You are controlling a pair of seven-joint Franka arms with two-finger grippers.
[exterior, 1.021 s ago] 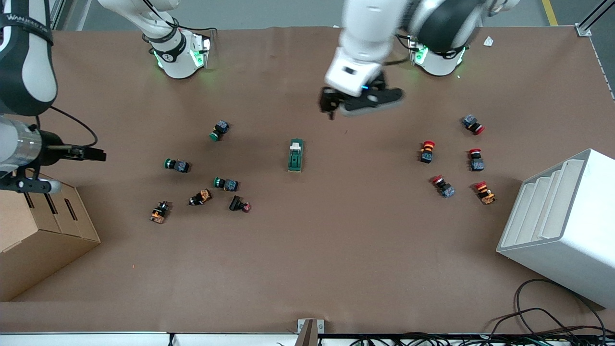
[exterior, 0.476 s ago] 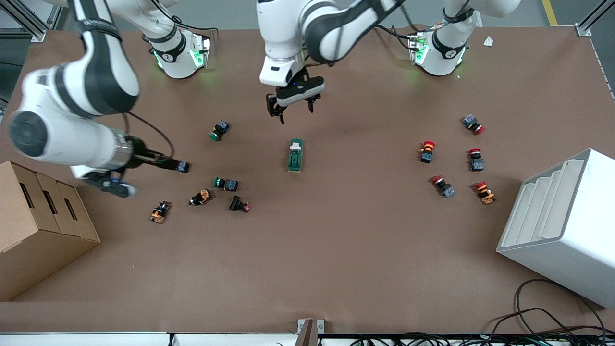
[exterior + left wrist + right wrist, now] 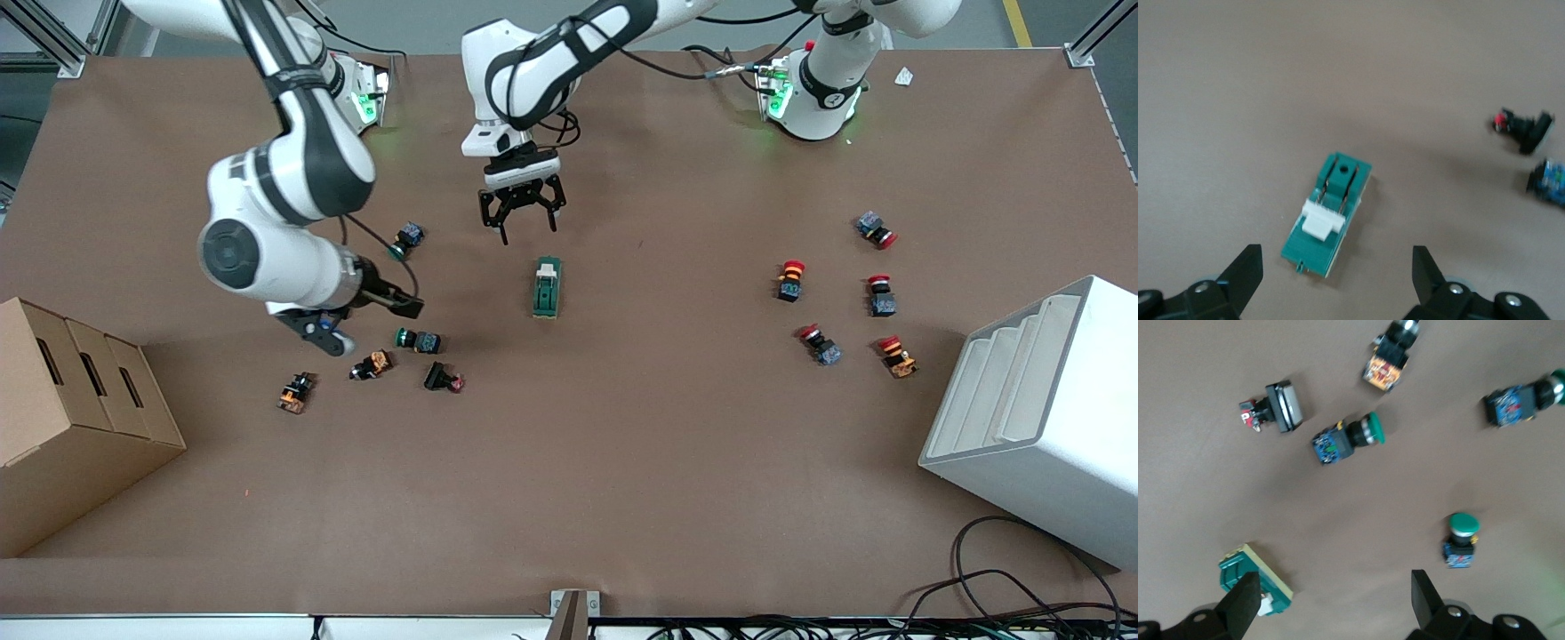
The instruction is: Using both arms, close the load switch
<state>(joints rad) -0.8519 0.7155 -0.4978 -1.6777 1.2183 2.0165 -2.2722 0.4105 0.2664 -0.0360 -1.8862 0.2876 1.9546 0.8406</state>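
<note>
The load switch [image 3: 547, 286], a dark-green block with a white piece at one end, lies flat in the middle of the table. My left gripper [image 3: 520, 213] is open and empty, over bare table just off the switch's white end. In the left wrist view the switch [image 3: 1331, 223] lies just ahead of the open left gripper [image 3: 1336, 277]. My right gripper [image 3: 369, 316] is open and empty, over the cluster of green push buttons toward the right arm's end. In the right wrist view the switch [image 3: 1251, 580] shows beside one finger of the right gripper [image 3: 1333, 603].
Green buttons [image 3: 407, 240] [image 3: 418, 340], orange ones [image 3: 371, 364] [image 3: 295, 391] and a black one [image 3: 443, 380] lie near my right gripper. Several red buttons [image 3: 789, 280] lie toward the left arm's end. A cardboard box [image 3: 71, 418] and a white rack [image 3: 1040, 418] stand at the table ends.
Both arms have swung in toward the table's middle. The left gripper has come closer to the switch. The right gripper has moved over the green buttons and now hides one.
</note>
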